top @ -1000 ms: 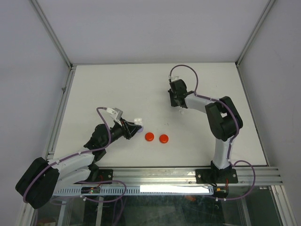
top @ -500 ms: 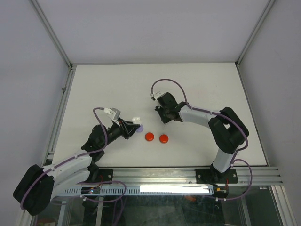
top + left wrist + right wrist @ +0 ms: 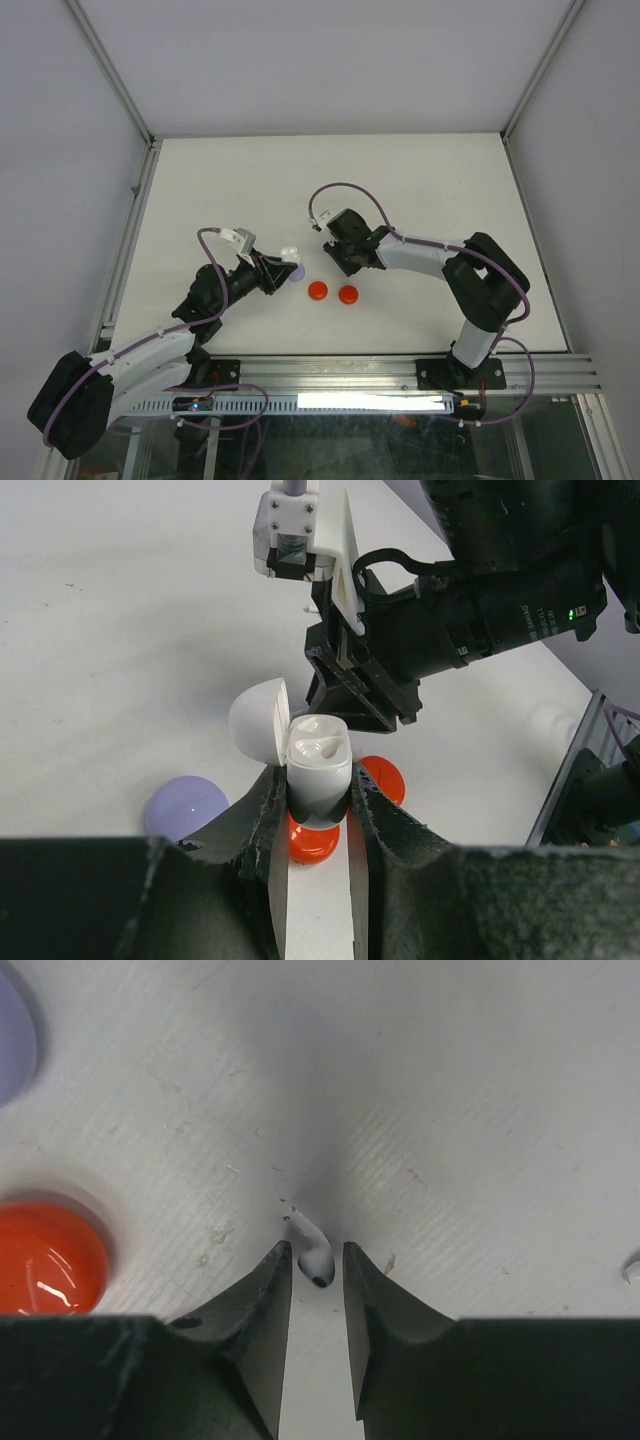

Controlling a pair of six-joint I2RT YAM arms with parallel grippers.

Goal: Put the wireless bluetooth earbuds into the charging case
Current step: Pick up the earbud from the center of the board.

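A white earbud (image 3: 312, 1257) sits right between the fingertips of the right gripper (image 3: 317, 1252), with its rounded head toward the wrist and its thin stem pointing forward and to one side. The jaws stand narrow. The earbud lies close against one finger, with a slim gap showing on the other side, and I cannot tell whether it is pinched or only resting there. Under these tips is the pale, scuffed table (image 3: 220, 190), shaded by the gripper.

The charging case (image 3: 318, 765), white and rounded, stands upright between the fingers of the left gripper (image 3: 318, 788), which are closed tight against its sides. Its lid (image 3: 256, 720) is swung open to one side of that gripper. The moulded white top of the case is exposed, but I cannot tell whether anything fills the pockets. The right gripper hangs just ahead of the open case, its tips pointing down at the table beyond it.

One red disc (image 3: 313, 842) lies on the table beyond the left gripper's fingertips, partly hidden by the case. A second red disc (image 3: 381, 777) lies just past one fingertip, below the right gripper. A lilac disc (image 3: 186, 808) rests on the table off the lid side of the left gripper. A small curved white bit (image 3: 630, 1268) shows far out to the right gripper's other side, too cut off to identify.
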